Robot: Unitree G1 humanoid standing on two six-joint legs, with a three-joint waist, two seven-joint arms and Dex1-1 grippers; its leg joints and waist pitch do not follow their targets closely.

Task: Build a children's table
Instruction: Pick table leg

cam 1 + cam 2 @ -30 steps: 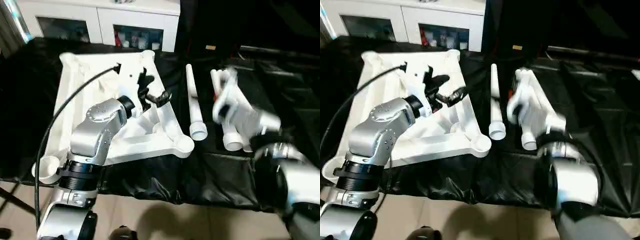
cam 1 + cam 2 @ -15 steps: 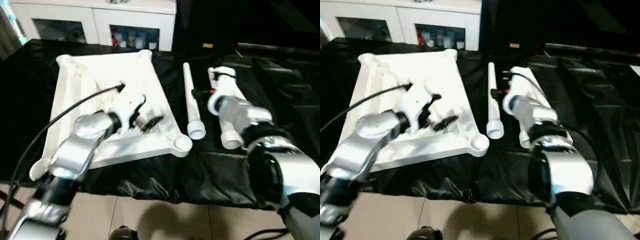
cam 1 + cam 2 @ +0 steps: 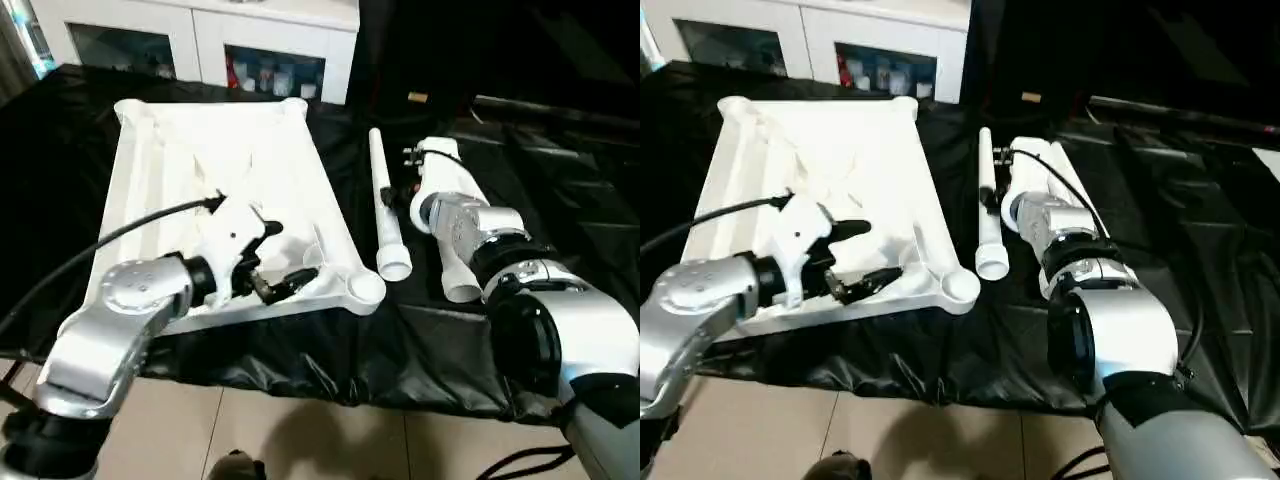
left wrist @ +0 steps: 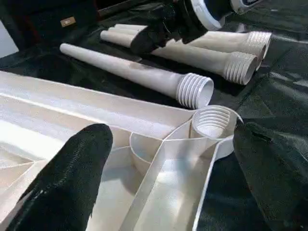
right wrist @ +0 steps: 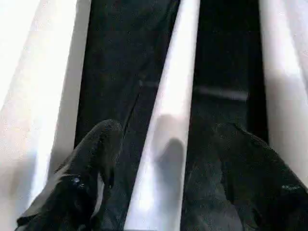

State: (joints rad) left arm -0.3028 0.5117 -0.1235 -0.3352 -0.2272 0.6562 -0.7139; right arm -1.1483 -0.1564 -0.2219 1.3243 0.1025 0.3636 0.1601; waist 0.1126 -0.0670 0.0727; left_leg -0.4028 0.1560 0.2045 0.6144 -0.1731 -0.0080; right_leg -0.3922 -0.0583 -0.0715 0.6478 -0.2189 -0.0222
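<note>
Black plastic sheeting [image 3: 420,340], glossy and creased, draped over the table and hanging at its near edge; white cabinet [image 3: 200,35] with glass doors behind, small coloured items inside; pale tiled floor [image 3: 330,440] below; small tan label [image 3: 419,97] on dark backdrop.

table top [image 3: 240,160]: plain white | legs [image 3: 385,215]: white, ribbed threaded ends | cloth [image 3: 560,180]: glossy black | cabinet [image 3: 200,30]: white, dark glass doors | forearms [image 3: 110,330]: silver | fingers [image 4: 67,178]: black | floor [image 3: 300,440]: beige tiles
</note>
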